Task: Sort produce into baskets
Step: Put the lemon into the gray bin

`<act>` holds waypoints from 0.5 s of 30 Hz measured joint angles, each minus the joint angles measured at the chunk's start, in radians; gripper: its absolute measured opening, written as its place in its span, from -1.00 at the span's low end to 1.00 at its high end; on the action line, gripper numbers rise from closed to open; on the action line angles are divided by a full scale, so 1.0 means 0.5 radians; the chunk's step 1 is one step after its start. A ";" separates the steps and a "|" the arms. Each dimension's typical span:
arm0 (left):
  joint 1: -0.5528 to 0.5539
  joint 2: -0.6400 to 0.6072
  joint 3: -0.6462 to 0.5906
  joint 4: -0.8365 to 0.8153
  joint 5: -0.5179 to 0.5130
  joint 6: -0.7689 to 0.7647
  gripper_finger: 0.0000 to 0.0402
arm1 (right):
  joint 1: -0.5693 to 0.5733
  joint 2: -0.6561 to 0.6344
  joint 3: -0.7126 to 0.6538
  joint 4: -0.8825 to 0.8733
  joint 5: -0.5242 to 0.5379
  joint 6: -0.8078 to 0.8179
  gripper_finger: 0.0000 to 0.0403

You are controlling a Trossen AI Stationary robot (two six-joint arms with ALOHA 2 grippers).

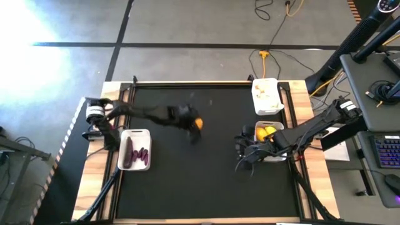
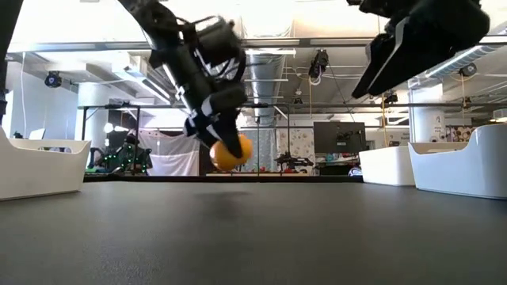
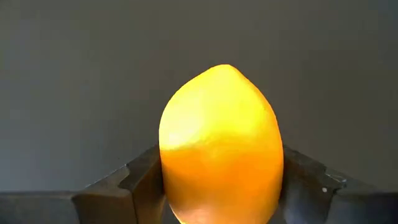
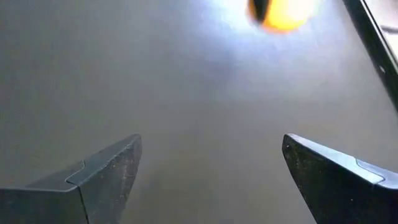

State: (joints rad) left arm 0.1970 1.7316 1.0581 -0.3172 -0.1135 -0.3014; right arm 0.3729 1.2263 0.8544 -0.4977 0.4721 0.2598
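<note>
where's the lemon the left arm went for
In the high view the lemon is near the table's middle, held in the left gripper; the low view shows it lifted just above the tabletop.

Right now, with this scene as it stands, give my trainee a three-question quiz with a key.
1. True or false: the left tool holds a lemon clear of the table.
2. Which basket holds the dark purple pieces? A) left basket B) far right basket C) near right basket
3. Fill in: the right tool stands ____ and holds nothing.

Key: 1 true; 2 A; 3 open.
</note>
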 joint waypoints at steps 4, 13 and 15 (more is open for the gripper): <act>-0.273 0.097 -0.001 0.187 -0.003 -0.024 0.13 | 0.000 0.001 -0.202 0.458 -0.002 -0.073 0.90; -0.516 0.312 -0.002 0.522 0.017 -0.006 0.35 | -0.130 0.141 -0.448 1.216 -0.139 -0.185 0.90; -0.531 0.318 -0.002 0.525 0.051 0.011 0.47 | -0.209 0.234 -0.451 1.386 -0.260 -0.250 0.90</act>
State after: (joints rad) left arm -0.0686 1.8904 1.0573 -0.0549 -0.0878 -0.2959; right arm 0.2686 1.3432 0.6289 0.1951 0.3421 0.1349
